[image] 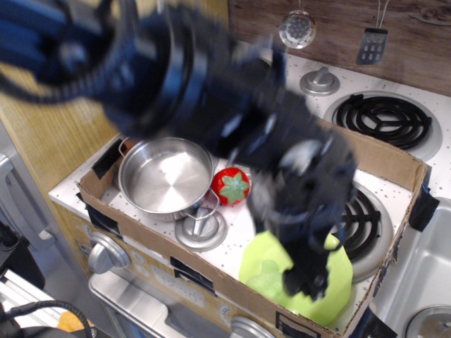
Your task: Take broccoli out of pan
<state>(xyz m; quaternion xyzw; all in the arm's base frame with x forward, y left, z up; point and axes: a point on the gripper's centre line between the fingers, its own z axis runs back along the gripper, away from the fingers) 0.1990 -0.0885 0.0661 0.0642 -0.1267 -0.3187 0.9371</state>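
One broccoli (268,276) on plate (338,299) — hand (306,282) blurred.

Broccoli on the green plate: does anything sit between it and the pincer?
Nothing visible does. The broccoli lies on the plate, already outside the pan, and the blurred pincer hangs just beside it.

Evenly and brightly lit from above. Heavy motion blur across arm (211,91) and gripper (310,278), edges smeared. Sharp elsewhere: pan (165,176) with soft glare inside, stove (384,120) crisp at far right. Faint shadows only.
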